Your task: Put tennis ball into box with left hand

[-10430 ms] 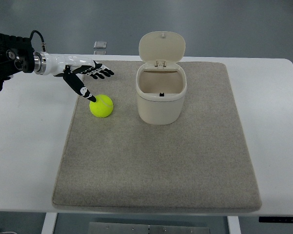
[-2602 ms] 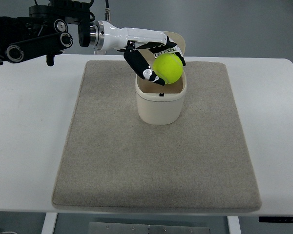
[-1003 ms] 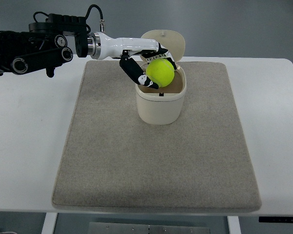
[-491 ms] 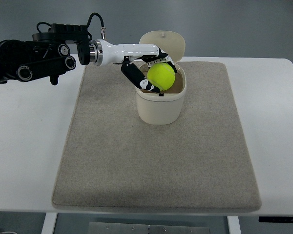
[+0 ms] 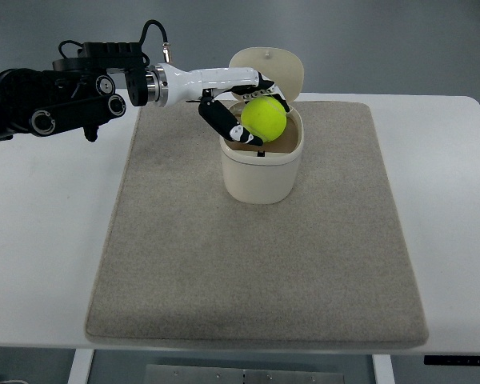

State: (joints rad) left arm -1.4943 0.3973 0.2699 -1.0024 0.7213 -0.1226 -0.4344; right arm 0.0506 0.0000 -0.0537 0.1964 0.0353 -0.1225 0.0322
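A yellow-green tennis ball [image 5: 264, 118] hangs in the mouth of the cream box [image 5: 262, 176], whose lid [image 5: 267, 74] stands open at the back. My left hand [image 5: 242, 112] reaches in from the left over the box's rim. Its thumb [image 5: 222, 126] and curled fingers are shut on the ball. The ball's lower part shows above the box's front rim. The right arm does not show.
The box stands on a grey-beige mat [image 5: 256, 264] that covers the middle of the white table [image 5: 40, 240]. A small clear object [image 5: 164, 53] lies at the table's far edge behind the arm.
Since ten seconds ago the ball has been taken up from the mat and carried over the box. In the last second the hand has barely moved; the ball stays at the box's mouth.
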